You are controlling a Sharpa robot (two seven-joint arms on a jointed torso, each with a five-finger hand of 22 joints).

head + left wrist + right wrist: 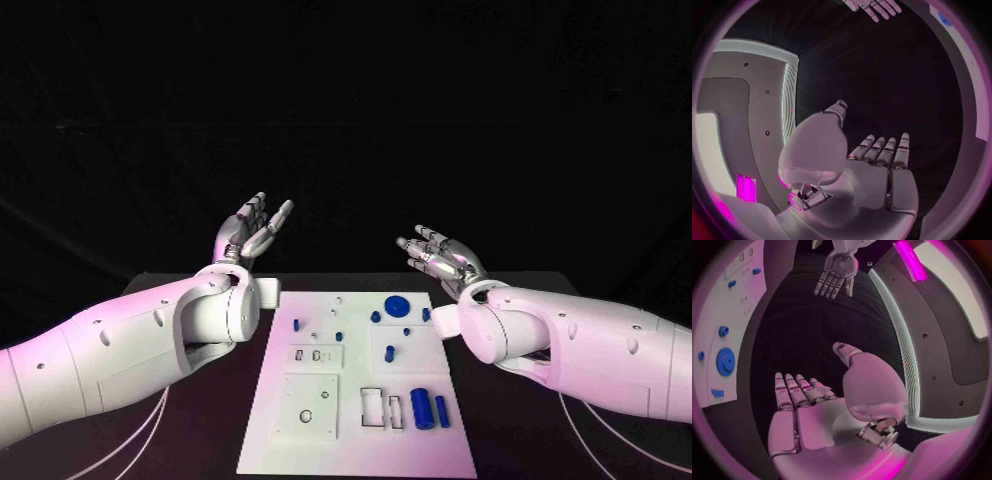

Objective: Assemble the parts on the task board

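On the black table (202,420), the white task board (361,390) lies flat between the two arms, its long side running away from the robot. Small blue parts sit on it: a round disc (397,304) near the far edge, a few little pegs (375,317) around it, and two upright-lying blue cylinders (423,408) near the close right corner, beside a row of empty rectangular slots (372,405).

Both hands are raised above the table beyond the board's far end, well apart from every part. The left hand (253,232) hovers past the board's far left corner, palm turned inward, its fingers (257,210) side by side and released, grasping nothing. The right hand (444,255) hovers past the far right corner, palm facing inward, its fingers (421,240) loosely apart and likewise holding nothing.

From the right wrist, the open palm (811,425) shows with the board (739,330) off to one side, the blue disc (725,361) on it, and the left hand (837,275) across the gap. From the left wrist, the empty palm (873,180) faces dark space.
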